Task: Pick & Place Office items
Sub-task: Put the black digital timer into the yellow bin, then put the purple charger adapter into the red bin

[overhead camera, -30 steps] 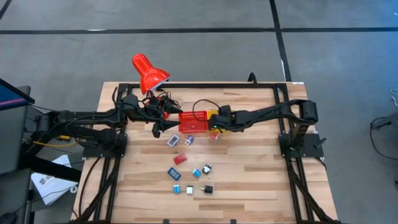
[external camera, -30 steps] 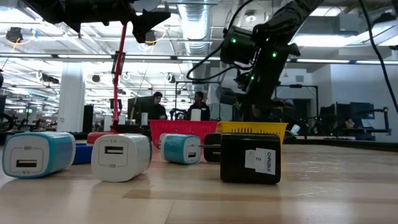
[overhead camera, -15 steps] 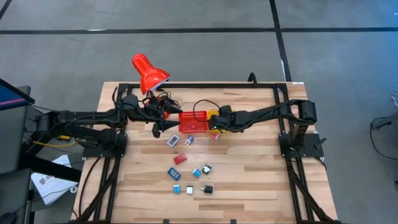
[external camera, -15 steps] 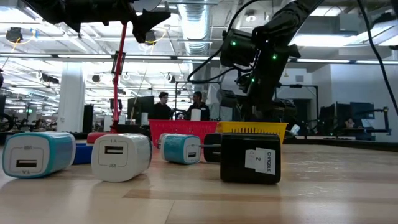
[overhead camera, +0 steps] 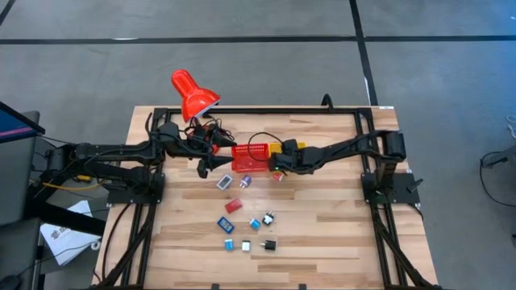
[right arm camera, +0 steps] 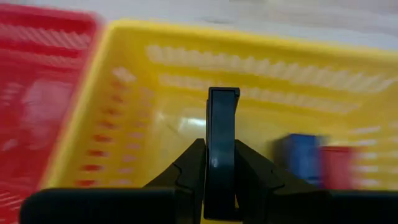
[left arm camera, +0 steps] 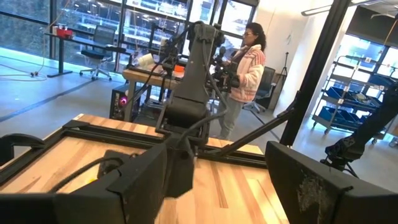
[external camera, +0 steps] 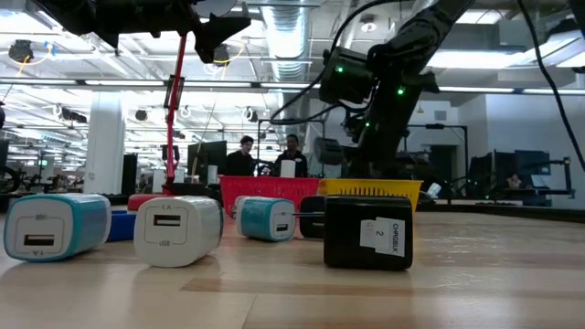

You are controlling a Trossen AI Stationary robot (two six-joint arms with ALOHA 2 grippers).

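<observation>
The right gripper [right arm camera: 219, 167] clamps a thin black flat rectangular piece [right arm camera: 222, 149] above the yellow mesh basket [right arm camera: 134, 81]. At nine o'clock of the red mesh basket [overhead camera: 251, 158], the left gripper [overhead camera: 203, 167] waits, fingers apart.

Counts on the tabletop [overhead camera: 322, 234]

Two mesh baskets, one red [overhead camera: 251, 158] and one yellow [overhead camera: 284, 148]; one red desk lamp [overhead camera: 192, 93]; about ten small office items [overhead camera: 246, 217] loose on the wood, among them red, blue, cyan, white and black pieces; two dark arms.
</observation>
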